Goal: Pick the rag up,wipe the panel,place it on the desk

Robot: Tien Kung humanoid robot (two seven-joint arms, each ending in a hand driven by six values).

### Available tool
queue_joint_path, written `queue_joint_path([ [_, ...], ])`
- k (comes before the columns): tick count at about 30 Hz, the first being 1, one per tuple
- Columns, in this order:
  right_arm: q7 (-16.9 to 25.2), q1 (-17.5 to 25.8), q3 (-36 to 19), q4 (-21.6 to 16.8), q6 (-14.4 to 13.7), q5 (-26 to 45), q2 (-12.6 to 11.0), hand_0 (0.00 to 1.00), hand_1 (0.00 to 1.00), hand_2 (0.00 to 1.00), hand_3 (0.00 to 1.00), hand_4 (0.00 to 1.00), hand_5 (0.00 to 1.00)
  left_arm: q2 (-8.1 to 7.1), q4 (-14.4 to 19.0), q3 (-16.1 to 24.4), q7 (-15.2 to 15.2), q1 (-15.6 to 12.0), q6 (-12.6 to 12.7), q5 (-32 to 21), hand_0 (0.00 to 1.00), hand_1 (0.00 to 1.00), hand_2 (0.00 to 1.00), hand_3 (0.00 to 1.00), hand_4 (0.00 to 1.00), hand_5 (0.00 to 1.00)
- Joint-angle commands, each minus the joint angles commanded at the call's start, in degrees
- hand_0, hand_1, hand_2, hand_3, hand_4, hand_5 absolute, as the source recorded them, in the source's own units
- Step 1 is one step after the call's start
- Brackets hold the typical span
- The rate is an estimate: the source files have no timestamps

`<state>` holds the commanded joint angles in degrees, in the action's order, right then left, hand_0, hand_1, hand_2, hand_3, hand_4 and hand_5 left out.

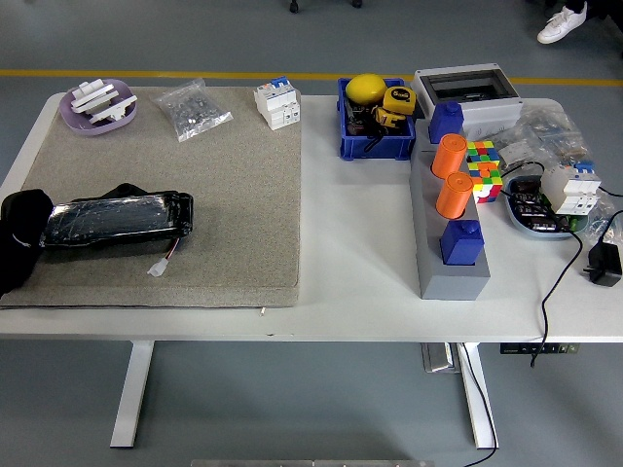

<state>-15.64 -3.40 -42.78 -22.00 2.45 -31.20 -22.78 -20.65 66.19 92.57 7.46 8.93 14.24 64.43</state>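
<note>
A black rag (21, 239) lies bunched at the left edge of the grey mat (234, 204), touching the left end of the panel. The panel (118, 222) is a long black block wrapped in shiny film. It lies flat on the mat with a small white plug on wires (159, 265) at its lower right. Neither of my arms nor hands shows in the head view.
On the mat's far edge are a purple dish (96, 104), a bag of screws (194, 109) and a white breaker (276, 103). To the right stand a blue bin (375, 122), a grey rack with orange cylinders (451, 209), a colour cube (483, 167) and cables. A person's shoe (562, 24) is at top right.
</note>
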Motion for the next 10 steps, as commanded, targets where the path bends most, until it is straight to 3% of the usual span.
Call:
queue_joint_path([
  [10, -0.1, -0.1, 1.1, 0.1, 0.2, 0.6, -0.3, 0.692, 0.648, 0.701, 0.66, 0.998, 0.486, -0.08, 0.1, -0.3, 0.4, 0.0, -0.2, -0.1, 0.316, 0.534, 0.573, 0.582, 0.786, 0.285],
])
